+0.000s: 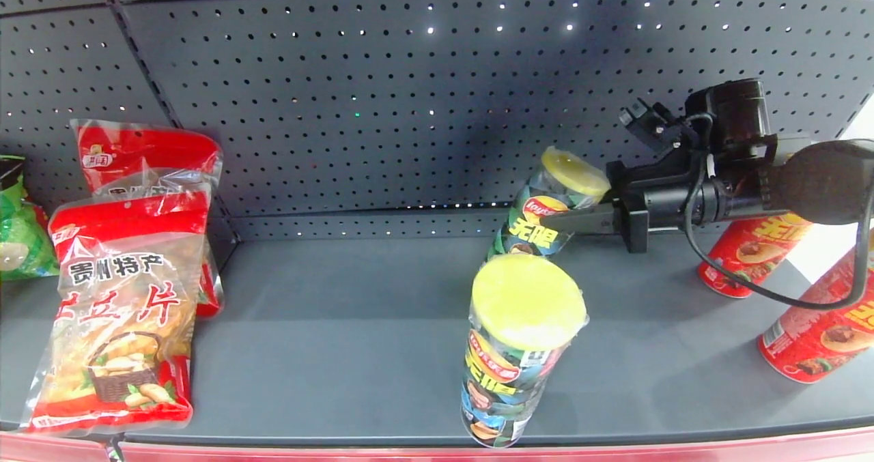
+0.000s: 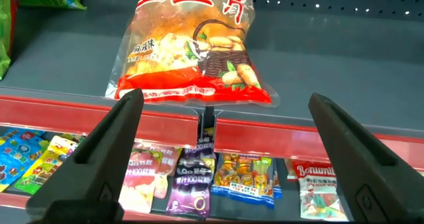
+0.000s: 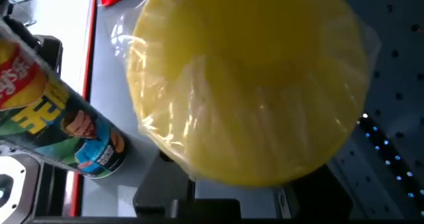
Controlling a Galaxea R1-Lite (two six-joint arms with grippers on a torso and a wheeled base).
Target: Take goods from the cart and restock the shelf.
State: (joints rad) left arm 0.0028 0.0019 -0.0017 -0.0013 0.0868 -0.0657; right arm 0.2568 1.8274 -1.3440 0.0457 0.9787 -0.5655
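A chip can [image 1: 546,206] with a yellow lid leans tilted at the back of the grey shelf [image 1: 355,312], near the pegboard wall. My right gripper [image 1: 550,223] is shut on it from the right; up close its lid [image 3: 252,71] is wrapped in clear film. A second, matching can [image 1: 519,346] stands upright at the shelf's front edge, just in front of the held one, and appears again as the can [image 3: 59,124] in the right wrist view. My left gripper [image 2: 225,98] is open, below the shelf's red front lip [image 2: 66,111], with nothing between its fingers.
Two red chip cans [image 1: 751,250] [image 1: 819,332] stand at the shelf's right end. Red snack bags [image 1: 123,312] [image 1: 147,155] and a green bag [image 1: 17,223] stand at the left. Small packets [image 2: 199,184] fill the shelf below. Bare shelf lies between bags and cans.
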